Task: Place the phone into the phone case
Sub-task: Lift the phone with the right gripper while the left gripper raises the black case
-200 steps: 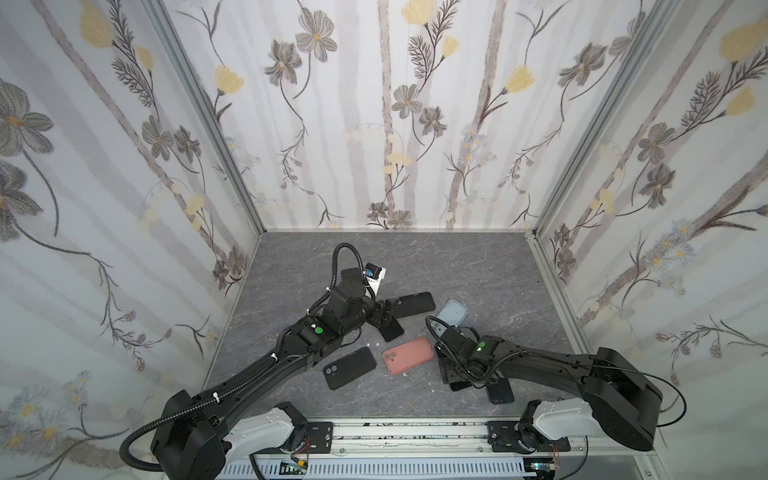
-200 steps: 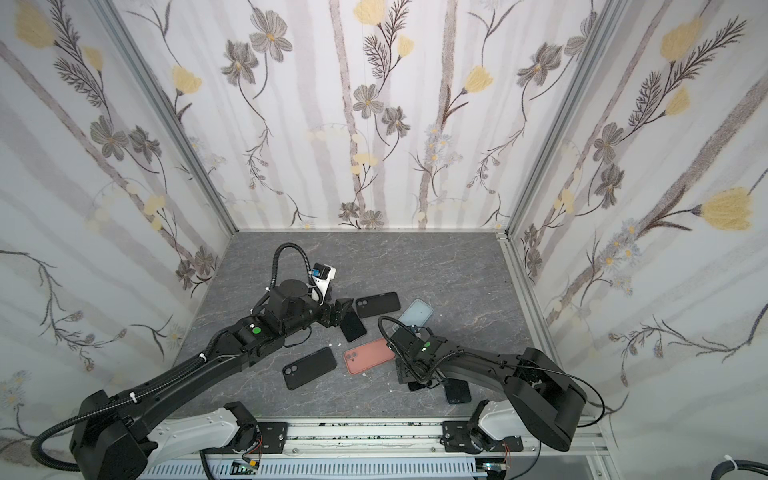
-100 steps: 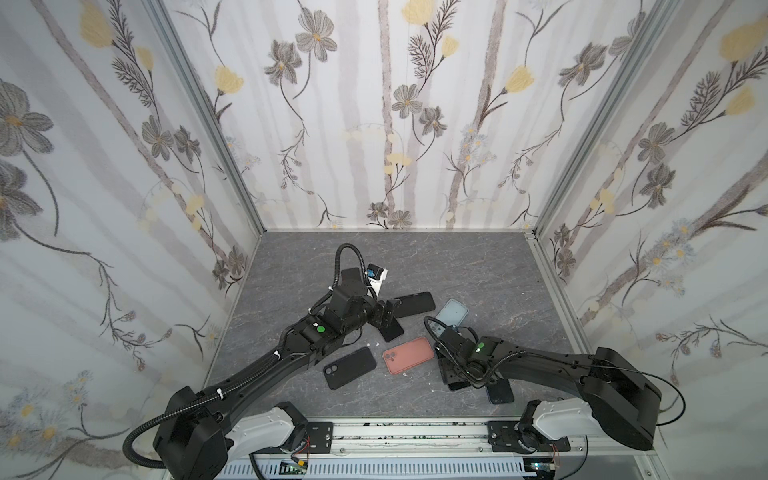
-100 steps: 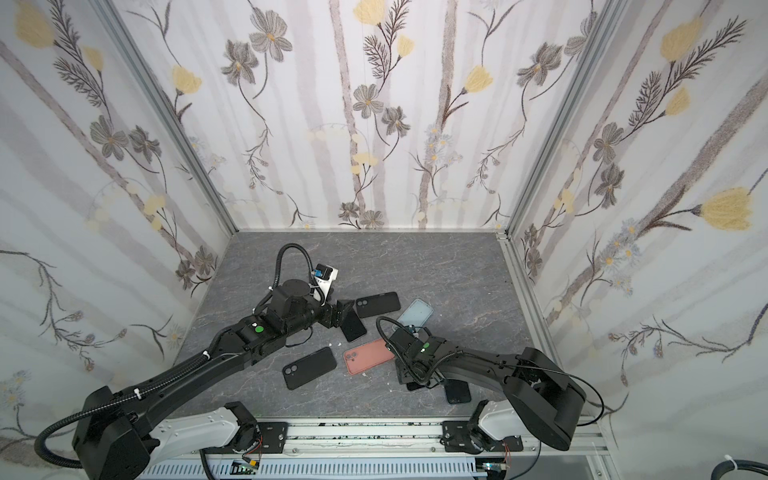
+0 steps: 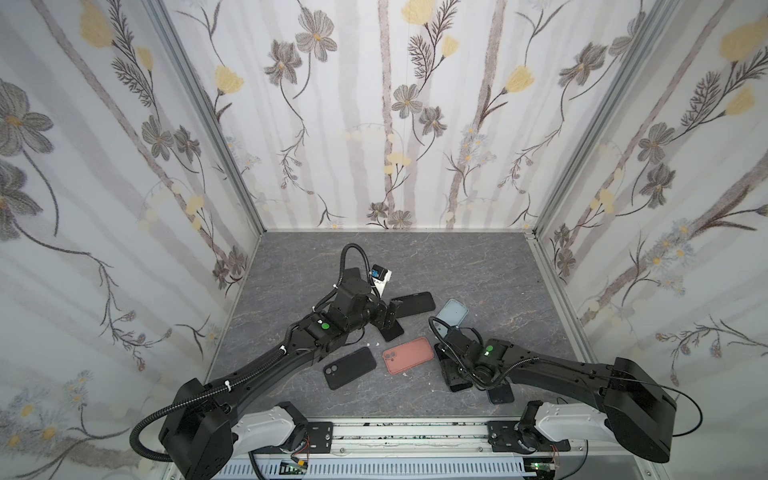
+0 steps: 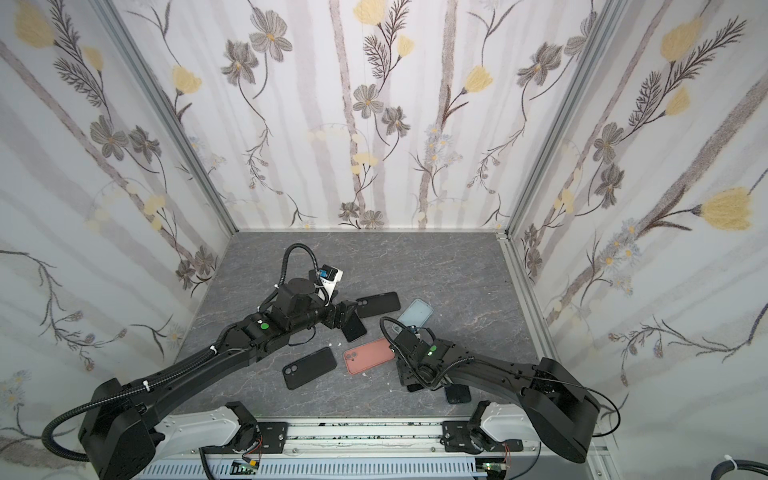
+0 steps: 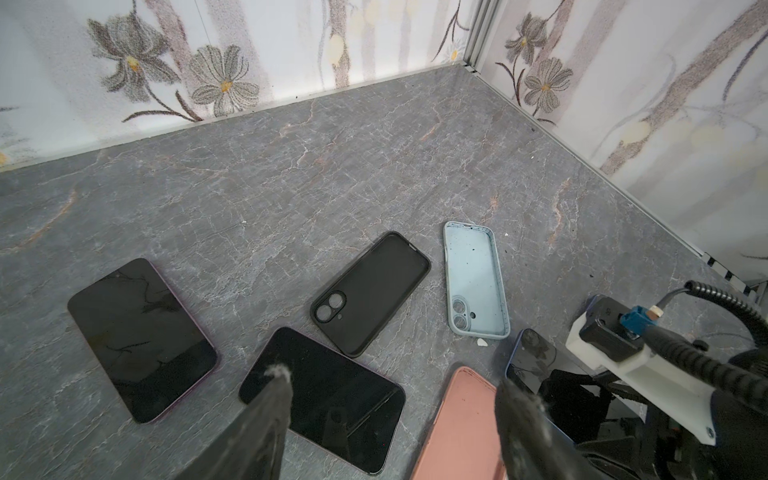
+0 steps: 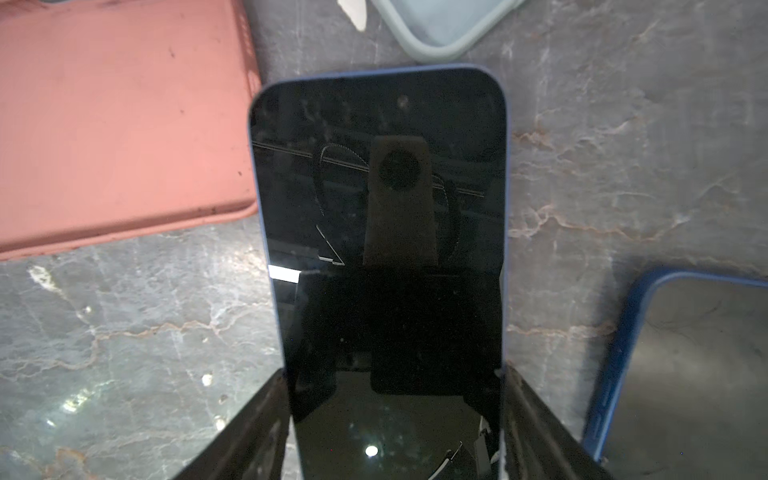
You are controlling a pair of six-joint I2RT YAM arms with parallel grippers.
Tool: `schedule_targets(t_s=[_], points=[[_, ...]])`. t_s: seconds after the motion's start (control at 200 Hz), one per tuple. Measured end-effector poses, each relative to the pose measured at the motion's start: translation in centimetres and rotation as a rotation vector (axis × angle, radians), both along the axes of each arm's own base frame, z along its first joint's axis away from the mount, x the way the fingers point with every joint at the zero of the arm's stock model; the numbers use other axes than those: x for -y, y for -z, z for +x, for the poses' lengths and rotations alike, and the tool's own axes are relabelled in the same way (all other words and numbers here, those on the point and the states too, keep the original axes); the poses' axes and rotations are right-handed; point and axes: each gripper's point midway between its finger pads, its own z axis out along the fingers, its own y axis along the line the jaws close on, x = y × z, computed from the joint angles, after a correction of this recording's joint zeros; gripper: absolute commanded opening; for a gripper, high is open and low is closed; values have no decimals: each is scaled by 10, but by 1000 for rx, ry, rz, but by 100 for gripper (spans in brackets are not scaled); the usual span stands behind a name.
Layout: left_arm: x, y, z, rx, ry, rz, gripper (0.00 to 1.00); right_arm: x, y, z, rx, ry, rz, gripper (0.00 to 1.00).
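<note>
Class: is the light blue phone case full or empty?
Empty: the light blue silicone phone case lies open side up, its bare interior showing.

We list: phone point(image 8: 378, 208), glossy glass face; pink case point(image 8: 116, 124), matt rubbery skin, dust-specked; black case point(image 7: 374, 291), matt plastic; desk point(image 7: 332, 166), smooth marble-look top.

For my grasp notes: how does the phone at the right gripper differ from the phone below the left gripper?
The right-hand phone has a blue frame; the left-hand phone a purplish one. The right gripper clasps the right-hand phone's sides; the left-hand phone lies flat under the open left gripper. Both show dark screens, facing up.
</note>
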Motion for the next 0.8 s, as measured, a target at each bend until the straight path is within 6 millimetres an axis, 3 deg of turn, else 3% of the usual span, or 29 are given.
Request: schedule_targets(t_s=[0.345,0.799], points=[[18,-3,-7,-53,84,-47,75,0,-33,7,85,8,44,57],[52,-19,-21,-198,231,-131,78,-25,-97,33,245,-60,123,57]])
